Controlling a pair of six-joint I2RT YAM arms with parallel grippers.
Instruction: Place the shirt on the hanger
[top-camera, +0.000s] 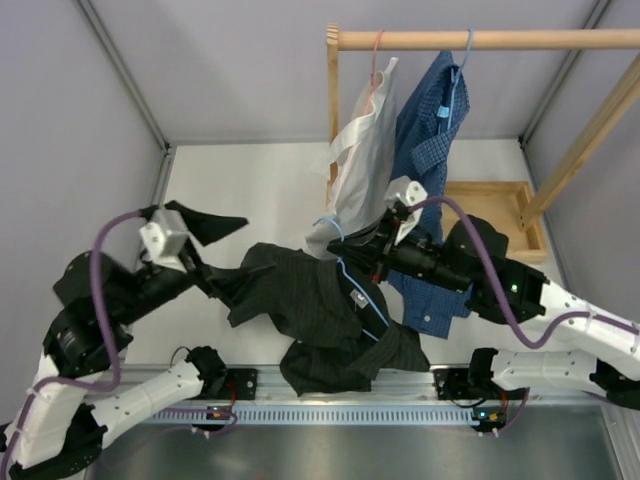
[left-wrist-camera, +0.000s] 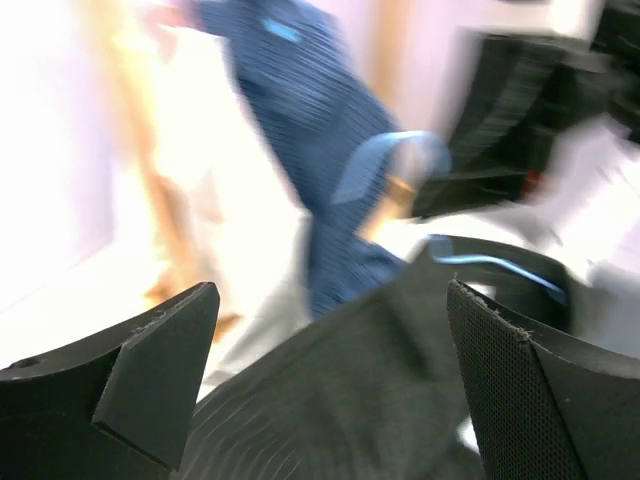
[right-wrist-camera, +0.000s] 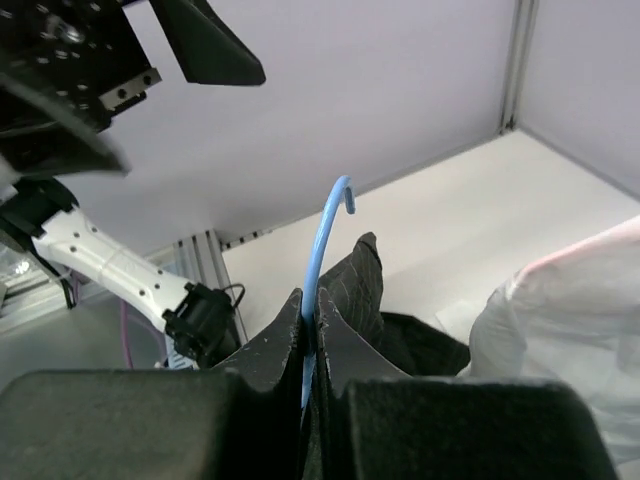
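The dark shirt (top-camera: 320, 320) hangs crumpled in the air well above the table, with the light-blue hanger (top-camera: 377, 312) partly across and inside it. My right gripper (top-camera: 350, 258) is shut on the hanger's wire just below the hook. In the right wrist view the hook (right-wrist-camera: 325, 230) rises out of the closed fingers (right-wrist-camera: 345, 335), with shirt cloth (right-wrist-camera: 360, 285) behind. My left gripper (top-camera: 225, 250) is open at the shirt's left end. In the blurred left wrist view its fingers (left-wrist-camera: 160, 370) stand wide apart, with the shirt (left-wrist-camera: 370, 390) hanging between and beyond them.
A wooden rack with a top rail (top-camera: 480, 40) stands at the back right. A white shirt (top-camera: 365, 150) on a pink hanger and a blue checked shirt (top-camera: 425, 140) hang from it, low enough to reach my right arm. The rack's base (top-camera: 500, 200) sits on the table.
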